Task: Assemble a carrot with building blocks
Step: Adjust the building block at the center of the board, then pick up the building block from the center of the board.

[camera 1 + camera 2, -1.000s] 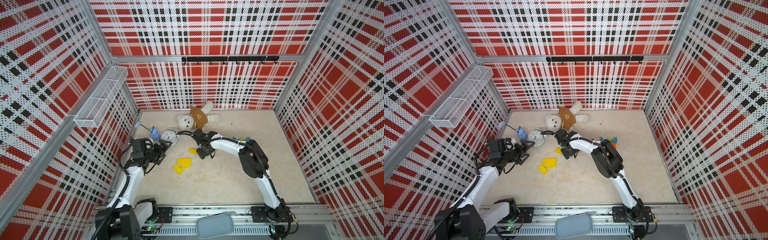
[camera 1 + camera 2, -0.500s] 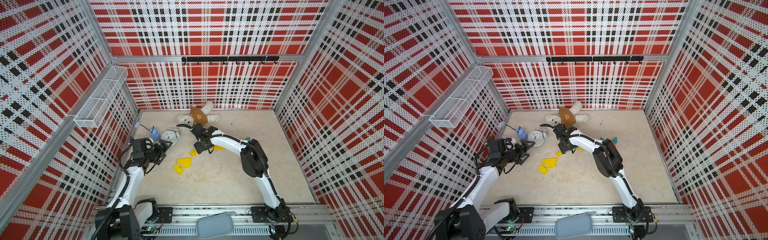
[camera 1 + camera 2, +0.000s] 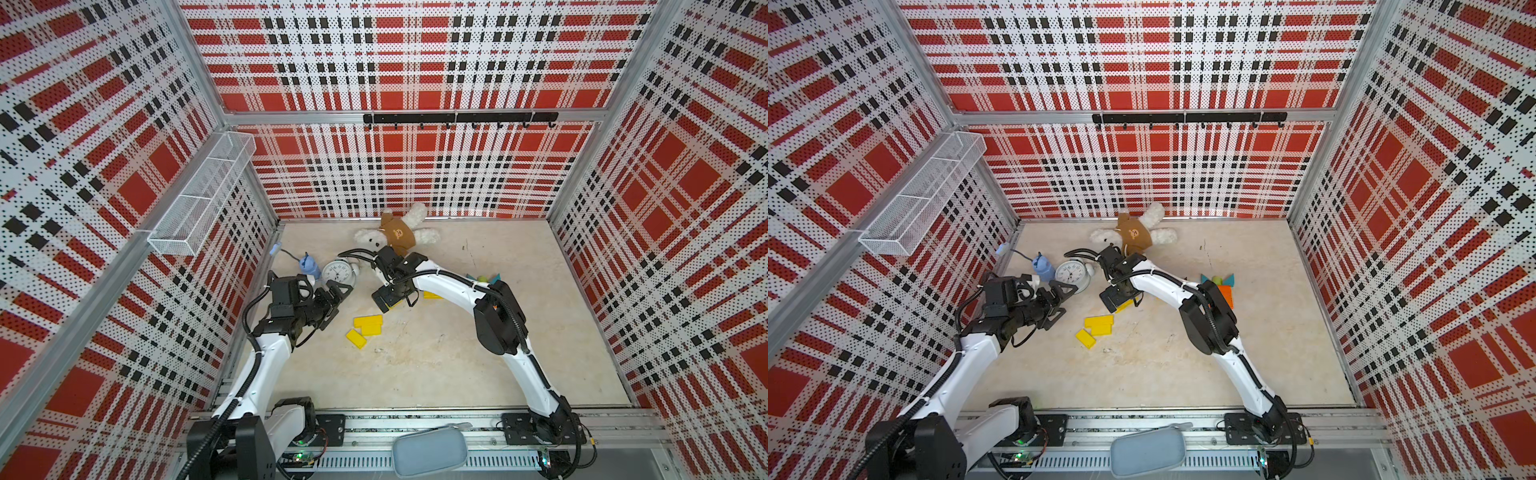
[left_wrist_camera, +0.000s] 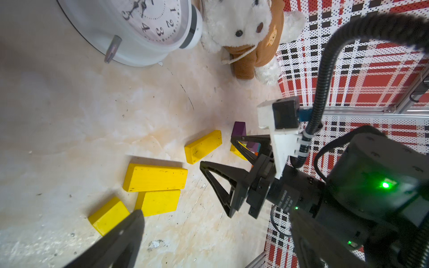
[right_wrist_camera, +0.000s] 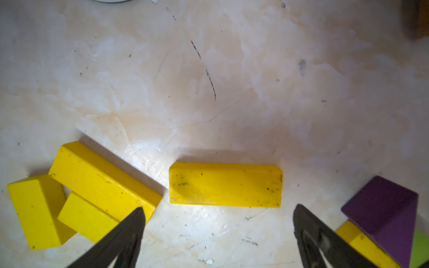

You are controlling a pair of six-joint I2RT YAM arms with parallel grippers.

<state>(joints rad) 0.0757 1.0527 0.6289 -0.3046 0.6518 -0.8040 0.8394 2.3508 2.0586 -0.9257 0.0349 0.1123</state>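
Three yellow building blocks (image 3: 365, 327) lie together mid-floor; in the left wrist view they are (image 4: 155, 177). My right gripper (image 3: 384, 301) stands open and empty just short of another flat yellow block (image 5: 225, 184), apart from both fingertips (image 5: 132, 222). A purple block (image 5: 383, 204) rests on a yellow one (image 5: 362, 241) beside a lime-green piece (image 5: 420, 248). Teal triangles (image 3: 1206, 279), a green cylinder (image 3: 1216, 280) and an orange block (image 3: 1226, 294) lie behind the right arm. My left gripper (image 3: 1061, 301) hovers open left of the yellow cluster, holding nothing.
A white alarm clock (image 3: 338, 272) and a small blue object (image 3: 309, 264) sit at the back left, close to the left gripper. A teddy bear (image 3: 395, 235) lies against the back wall. A wire basket (image 3: 199, 199) hangs on the left wall.
The right gripper's jaws have spread wide and let go of the yellow block, which now lies on the floor. The right wrist has swung a little leftward. The left arm has shifted slightly to the right.
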